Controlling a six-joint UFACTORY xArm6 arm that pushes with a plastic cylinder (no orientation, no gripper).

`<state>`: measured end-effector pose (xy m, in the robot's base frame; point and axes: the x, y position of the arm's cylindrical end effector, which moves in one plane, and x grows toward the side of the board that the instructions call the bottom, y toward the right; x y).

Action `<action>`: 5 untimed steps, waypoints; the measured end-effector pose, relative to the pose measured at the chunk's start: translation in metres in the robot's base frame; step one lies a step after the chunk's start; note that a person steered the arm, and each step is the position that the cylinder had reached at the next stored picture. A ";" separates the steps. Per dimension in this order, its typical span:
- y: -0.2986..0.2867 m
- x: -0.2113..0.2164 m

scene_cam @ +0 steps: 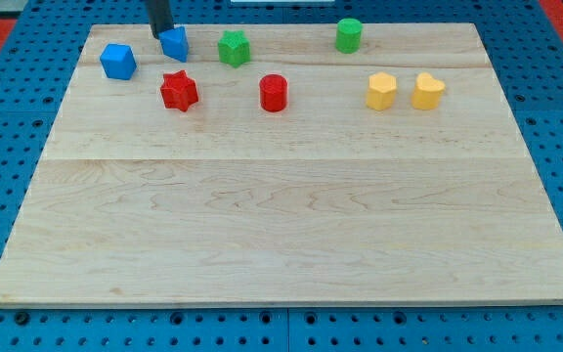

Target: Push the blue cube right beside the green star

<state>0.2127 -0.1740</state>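
Note:
The blue cube lies near the board's top left corner. The green star lies to its right, near the top edge. A second blue block, wedge-like in shape, sits between them, a short gap to the left of the green star. My tip is at the top edge of the board, right against the left side of this second blue block. It is up and to the right of the blue cube, apart from it.
A red star and a red cylinder lie below the green star. A green cylinder stands at the top right of centre. Two yellow blocks lie side by side at the right. The wooden board rests on a blue pegboard.

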 end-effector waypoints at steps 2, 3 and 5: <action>-0.019 0.006; -0.021 0.001; -0.115 -0.012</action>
<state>0.2002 -0.2890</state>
